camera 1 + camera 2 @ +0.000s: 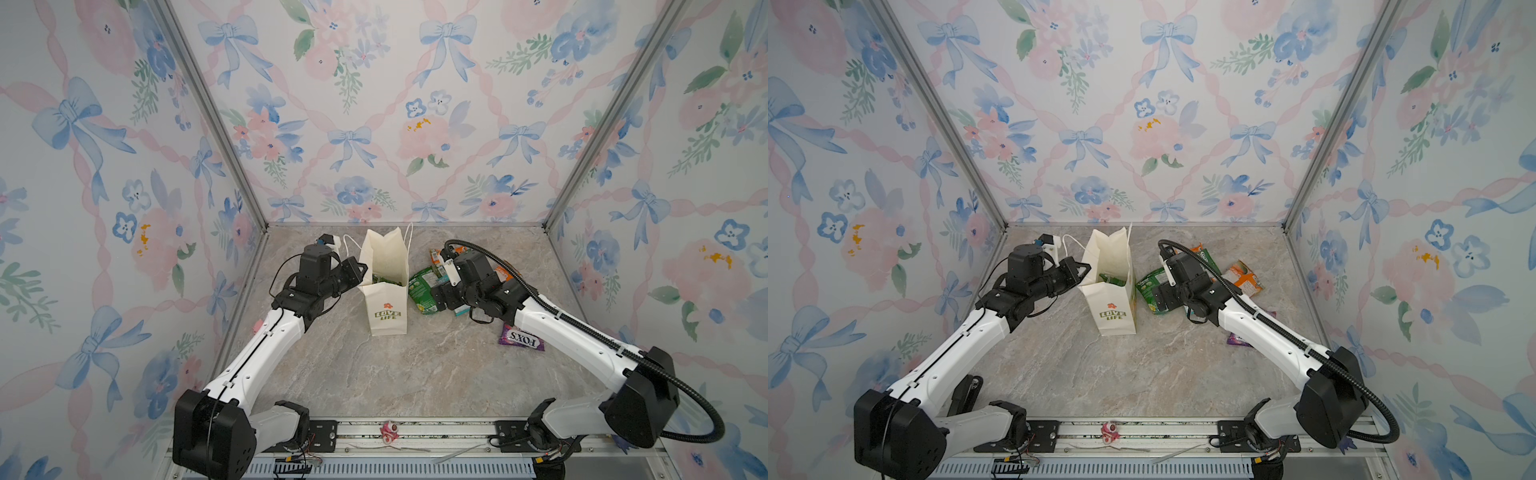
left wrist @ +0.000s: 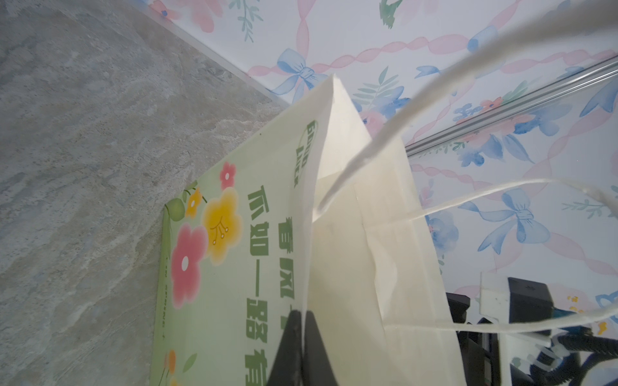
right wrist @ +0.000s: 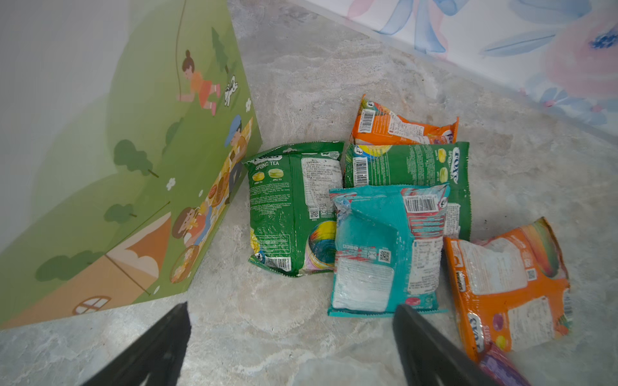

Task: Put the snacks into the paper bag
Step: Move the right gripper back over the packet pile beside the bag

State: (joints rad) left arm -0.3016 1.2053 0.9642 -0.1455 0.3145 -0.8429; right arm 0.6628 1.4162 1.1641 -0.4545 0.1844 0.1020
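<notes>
The cream paper bag (image 1: 388, 309) (image 1: 1116, 311) stands upright and open at mid-table, with a green packet (image 1: 384, 279) showing inside. My left gripper (image 1: 360, 268) (image 2: 302, 313) is shut on the bag's left rim, the paper (image 2: 368, 234) pinched between its fingers. To the right of the bag lie the snacks: a green packet (image 3: 291, 207), another green one (image 3: 408, 163), a teal one (image 3: 378, 247), two orange ones (image 3: 394, 127) (image 3: 508, 284) and a purple FOX'S bag (image 1: 521, 338). My right gripper (image 1: 437, 296) (image 3: 291, 315) hovers open over the pile's near edge, holding nothing.
The bag's illustrated green side (image 3: 117, 167) stands close to the green packet. White cord handles (image 2: 468, 200) hang loose by my left wrist. A small pink pig figure (image 1: 390, 432) sits on the front rail. Patterned walls close in the back and both sides.
</notes>
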